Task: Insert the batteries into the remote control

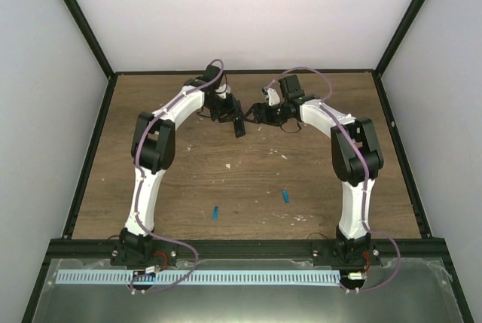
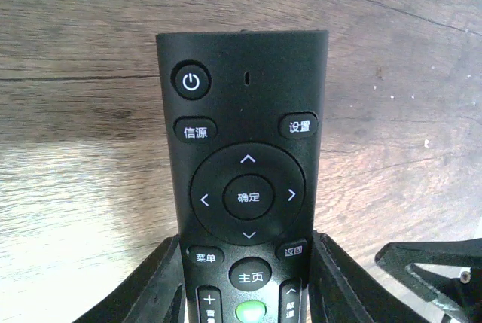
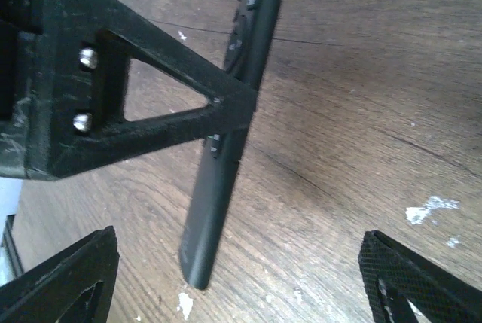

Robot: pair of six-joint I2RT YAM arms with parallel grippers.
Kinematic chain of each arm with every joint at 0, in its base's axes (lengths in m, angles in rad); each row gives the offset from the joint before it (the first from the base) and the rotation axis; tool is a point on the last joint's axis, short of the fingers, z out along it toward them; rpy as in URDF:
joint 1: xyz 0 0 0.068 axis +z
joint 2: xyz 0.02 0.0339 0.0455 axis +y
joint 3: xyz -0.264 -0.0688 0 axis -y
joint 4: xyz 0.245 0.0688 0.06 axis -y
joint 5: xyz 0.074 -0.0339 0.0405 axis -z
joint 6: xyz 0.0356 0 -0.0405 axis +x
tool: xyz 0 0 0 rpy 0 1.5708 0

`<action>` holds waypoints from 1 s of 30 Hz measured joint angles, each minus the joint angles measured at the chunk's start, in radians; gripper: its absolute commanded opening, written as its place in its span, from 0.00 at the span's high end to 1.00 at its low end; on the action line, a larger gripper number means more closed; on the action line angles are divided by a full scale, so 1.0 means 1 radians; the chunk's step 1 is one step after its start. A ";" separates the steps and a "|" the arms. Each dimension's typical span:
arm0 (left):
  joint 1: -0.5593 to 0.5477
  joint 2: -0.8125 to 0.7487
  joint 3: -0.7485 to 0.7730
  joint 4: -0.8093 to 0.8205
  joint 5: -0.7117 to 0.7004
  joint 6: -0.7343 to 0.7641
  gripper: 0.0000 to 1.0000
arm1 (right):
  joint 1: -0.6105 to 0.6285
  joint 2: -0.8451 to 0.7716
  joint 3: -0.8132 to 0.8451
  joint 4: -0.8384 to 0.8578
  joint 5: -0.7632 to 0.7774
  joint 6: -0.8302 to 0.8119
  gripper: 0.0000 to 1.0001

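The black remote control (image 2: 245,135) is held off the wooden table, buttons facing the left wrist camera. My left gripper (image 2: 247,263) is shut on its lower sides. From above, the remote (image 1: 239,124) hangs at the back centre between both arms. The right wrist view shows it edge-on (image 3: 215,202), its free end between my right gripper's (image 3: 239,266) wide-open fingers, touching neither. Two blue batteries lie on the table nearer the bases, one (image 1: 216,212) left of centre and the other (image 1: 285,195) to its right.
The left gripper's finger (image 3: 151,112) crosses the right wrist view's upper left. A right finger (image 2: 429,266) shows low at the right of the left wrist view. Pale debris specks (image 1: 282,156) dot the table. Black frame rails (image 1: 90,150) border it.
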 measured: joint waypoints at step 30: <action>-0.043 -0.052 -0.050 0.091 0.018 -0.109 1.00 | 0.028 0.077 0.001 0.038 -0.074 0.044 0.45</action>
